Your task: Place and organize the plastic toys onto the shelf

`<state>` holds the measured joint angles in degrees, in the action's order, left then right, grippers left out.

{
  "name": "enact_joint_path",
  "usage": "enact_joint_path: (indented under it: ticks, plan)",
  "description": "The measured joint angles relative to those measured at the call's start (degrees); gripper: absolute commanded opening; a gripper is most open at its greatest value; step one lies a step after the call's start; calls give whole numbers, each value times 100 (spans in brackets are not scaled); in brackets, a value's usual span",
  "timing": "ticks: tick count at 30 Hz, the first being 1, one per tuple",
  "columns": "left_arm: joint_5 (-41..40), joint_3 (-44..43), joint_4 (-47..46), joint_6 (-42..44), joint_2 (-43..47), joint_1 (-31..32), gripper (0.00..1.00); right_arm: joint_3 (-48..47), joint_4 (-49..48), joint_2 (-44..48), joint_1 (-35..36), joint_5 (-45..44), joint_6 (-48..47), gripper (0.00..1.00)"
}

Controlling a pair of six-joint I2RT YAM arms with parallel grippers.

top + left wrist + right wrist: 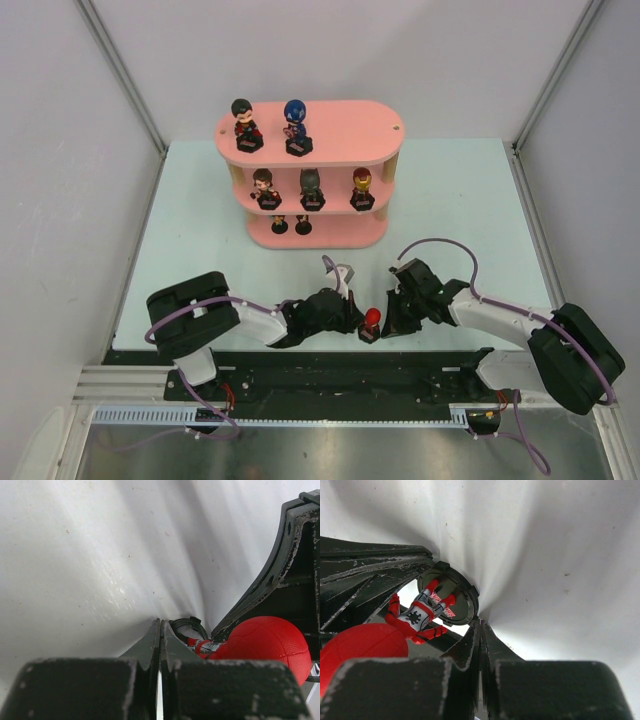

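Note:
A red-headed figurine (372, 322) stands on its black base on the table near the front edge, between my two grippers. My left gripper (356, 322) is shut and empty, its tip at the table just left of the base (187, 627); the red head (267, 640) looms to its right. My right gripper (389, 322) is shut and empty, its tip (481, 622) against the edge of the base (452, 595). The pink shelf (345, 130) stands at the back. It holds a dark-haired (245, 125) and a blue-headed figurine (296, 125) on top and three on the middle tier.
The middle tier holds a dark-haired (265, 187), a black (312, 187) and a red-gold figurine (362, 187). Two more figures (290, 226) on the bottom tier are mostly hidden under the board. White walls enclose the table; a black rail (330, 375) runs along the front.

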<state>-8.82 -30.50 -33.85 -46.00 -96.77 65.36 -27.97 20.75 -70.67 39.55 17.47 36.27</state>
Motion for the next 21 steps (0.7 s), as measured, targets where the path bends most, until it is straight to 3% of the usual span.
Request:
enact_joint_path:
  ticks: [17,21]
  plan:
    - [-4,-2,28,13,15,-170,0,2,-114,-107,28,94,44,0]
    - [-142,37,413,107,264,-293,3,11,-85,48,-70,-2,149,0]
